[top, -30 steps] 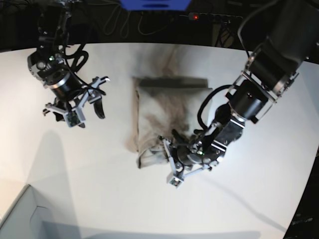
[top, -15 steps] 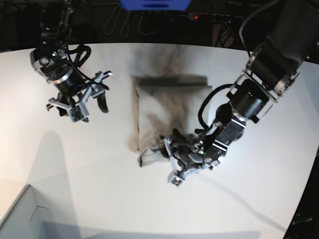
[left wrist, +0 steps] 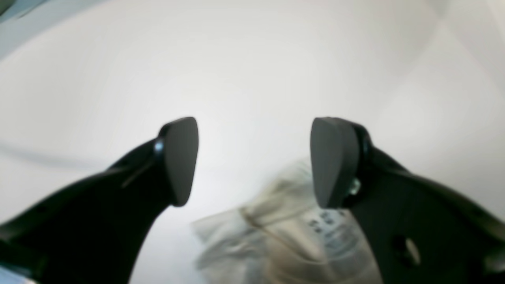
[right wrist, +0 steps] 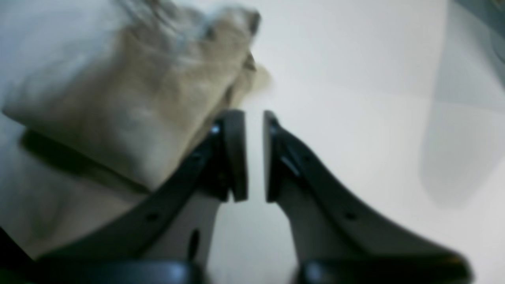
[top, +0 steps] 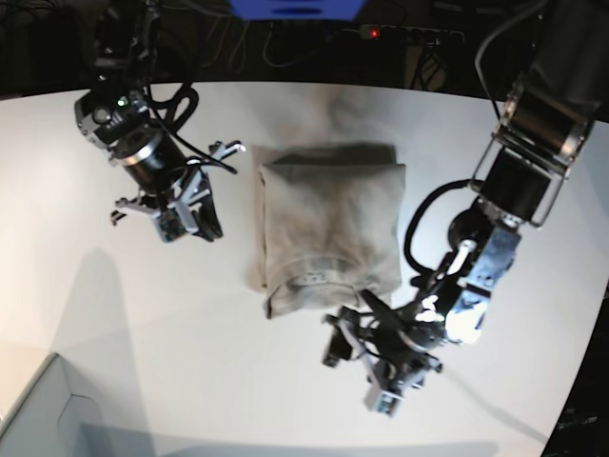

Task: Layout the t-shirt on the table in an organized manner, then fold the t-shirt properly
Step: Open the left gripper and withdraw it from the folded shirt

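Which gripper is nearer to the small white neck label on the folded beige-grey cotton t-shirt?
The left gripper. It hovers open just off the hem side of the beige-grey cotton t-shirt, near the white neck label. The right gripper sits further away, beside the shirt's opposite long edge.

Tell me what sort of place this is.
Likely a robotics lab bench: a large smooth white tabletop with a folded beige-grey cotton t-shirt, a black power strip with a red light and loose cables behind.

The base view looks down from overhead; 2 close wrist views share the t-shirt (top: 328,224).
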### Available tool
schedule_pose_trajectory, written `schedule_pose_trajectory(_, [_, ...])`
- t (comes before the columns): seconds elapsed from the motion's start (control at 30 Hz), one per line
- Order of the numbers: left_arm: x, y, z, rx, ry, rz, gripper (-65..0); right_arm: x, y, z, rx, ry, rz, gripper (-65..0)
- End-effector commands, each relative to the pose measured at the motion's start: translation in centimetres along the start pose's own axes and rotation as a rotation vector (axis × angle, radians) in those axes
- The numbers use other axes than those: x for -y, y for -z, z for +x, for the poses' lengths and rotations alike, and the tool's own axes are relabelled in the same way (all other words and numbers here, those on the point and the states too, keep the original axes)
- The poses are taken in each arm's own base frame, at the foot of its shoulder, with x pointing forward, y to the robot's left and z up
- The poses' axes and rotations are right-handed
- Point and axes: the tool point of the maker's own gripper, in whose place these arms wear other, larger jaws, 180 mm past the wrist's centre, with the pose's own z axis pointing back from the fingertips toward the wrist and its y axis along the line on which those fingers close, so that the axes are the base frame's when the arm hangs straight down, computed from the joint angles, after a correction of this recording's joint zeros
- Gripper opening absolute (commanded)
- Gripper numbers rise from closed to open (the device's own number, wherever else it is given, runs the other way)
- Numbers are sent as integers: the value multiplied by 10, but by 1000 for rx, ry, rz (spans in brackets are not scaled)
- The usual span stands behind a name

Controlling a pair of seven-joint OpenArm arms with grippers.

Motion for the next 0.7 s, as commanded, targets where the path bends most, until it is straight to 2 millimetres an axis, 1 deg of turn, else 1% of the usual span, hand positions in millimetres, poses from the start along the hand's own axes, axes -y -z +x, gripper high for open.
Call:
schedule_pose_trajectory(0.0, [-23,-13,24,78,-19,45,-218,-5,0,17,61,-2,11,-650])
schedule_pose_trajectory(0.03, [-39,-24,24,100,-48,77,-218,-13,3,22,71,0,29,-650])
schedule_pose_trajectory(0.1, [-74,-50,16,137,-117,157,-219,-33,9,33,100,4,79,-650])
schedule_pose_trajectory(0.17, [-103,-78,-2,158,-186,232,-219,-53,16,46,131,3,132,-650])
schedule_pose_trajectory(0.23, [-130,-106,-23,172,-250,314,-219,-79,26,43,122,17,204,-650])
schedule_pose_trajectory(0.3, [-149,-130,-45,171,-304,382,-219,-95,37,40,110,21,259,-650])
schedule_pose_trajectory(0.4, [-167,-161,-78,152,-357,464,-219,-113,54,18,47,44,323,-650])
schedule_pose_trajectory(0.53, [-172,-184,-117,97,-395,517,-219,-122,73,-4,-15,76,366,-650])
schedule_pose_trajectory(0.57, [-174,-191,-128,79,-406,533,-219,-125,76,-9,-17,91,375,-650])
schedule_pose_trajectory(0.67, [-181,-211,-152,48,-435,583,-219,-134,78,-24,-11,144,398,-650])
